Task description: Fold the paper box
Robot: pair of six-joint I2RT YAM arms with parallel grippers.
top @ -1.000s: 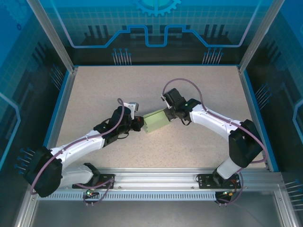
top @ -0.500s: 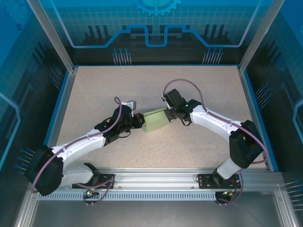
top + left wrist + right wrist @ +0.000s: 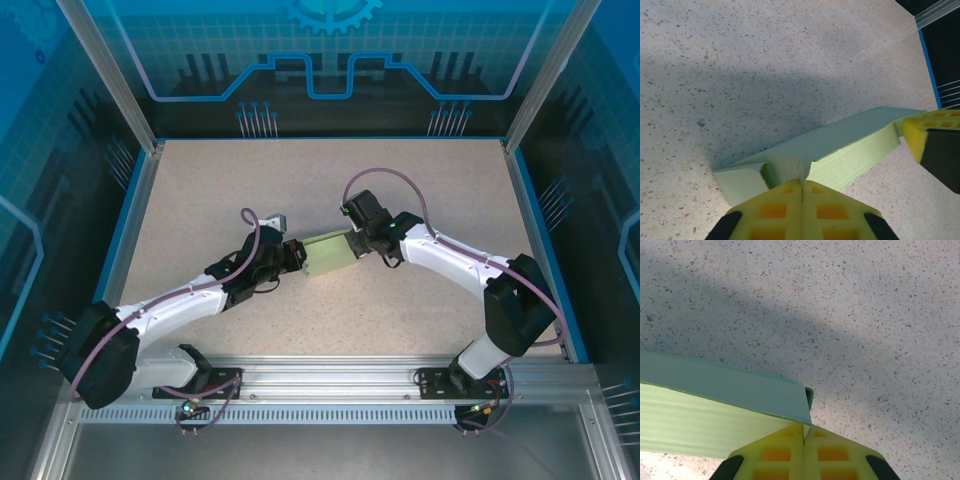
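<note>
Arms bend inward over the speckled table (image 3: 230, 190), meeting mid-table at the pale green thin card box (image 3: 330, 255); left gripper (image 3: 292, 257) pinches its left end, right gripper (image 3: 352, 240) clamps its right corner

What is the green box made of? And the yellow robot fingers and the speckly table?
The paper box looks like thin matte card: pale green, sharp creases, faint ribbing. The yellow fingers of the left gripper look like moulded plastic or rubber, with square pockets. The table looks like speckled stone-effect laminate, perhaps, smooth and dull.
</note>
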